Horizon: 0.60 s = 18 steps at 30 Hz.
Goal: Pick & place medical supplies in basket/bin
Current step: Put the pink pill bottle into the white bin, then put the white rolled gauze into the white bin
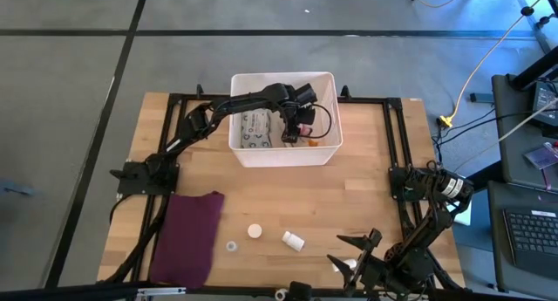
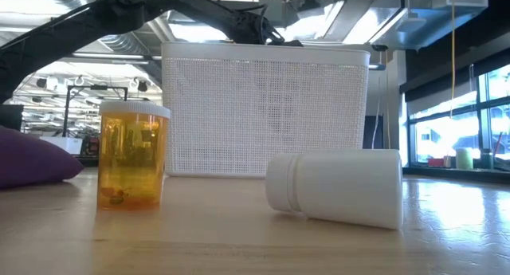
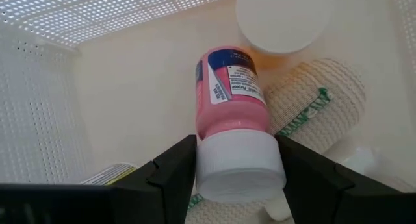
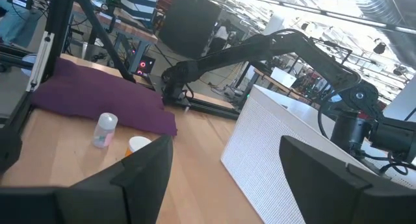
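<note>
Inside white bin, left gripper clamps pink bottle; label print unreadable; right gripper apart.

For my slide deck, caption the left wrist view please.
Left gripper holds a pink bottle by its white cap inside the white basket, above rolled bandages.
</note>
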### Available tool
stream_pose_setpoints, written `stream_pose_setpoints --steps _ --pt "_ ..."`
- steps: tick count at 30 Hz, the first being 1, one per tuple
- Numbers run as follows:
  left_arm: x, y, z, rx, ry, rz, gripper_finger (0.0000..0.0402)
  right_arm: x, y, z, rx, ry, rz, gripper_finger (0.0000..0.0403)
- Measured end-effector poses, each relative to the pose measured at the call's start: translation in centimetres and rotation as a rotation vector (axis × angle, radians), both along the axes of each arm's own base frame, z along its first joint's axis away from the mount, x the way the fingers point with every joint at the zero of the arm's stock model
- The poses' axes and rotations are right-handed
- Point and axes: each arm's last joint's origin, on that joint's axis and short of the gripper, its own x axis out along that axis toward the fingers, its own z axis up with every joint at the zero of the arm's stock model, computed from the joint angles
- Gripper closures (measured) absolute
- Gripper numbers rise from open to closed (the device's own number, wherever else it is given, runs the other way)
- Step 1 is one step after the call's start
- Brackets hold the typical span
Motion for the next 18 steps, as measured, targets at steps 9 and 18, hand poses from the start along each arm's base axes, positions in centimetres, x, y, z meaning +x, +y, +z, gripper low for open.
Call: stream_pose_setpoints --steps 9,18 --pt "-0.04 -0.02 -0.01 -0.003 0.004 0.001 0.0183 0.00 0.00 0.00 0.000 0.000 0.000 0.0121" --pt "0.02 0.16 0.03 0.057 0.014 -0.002 0.0117 0.00 0.00 0.00 0.000 0.000 0.000 0.0121"
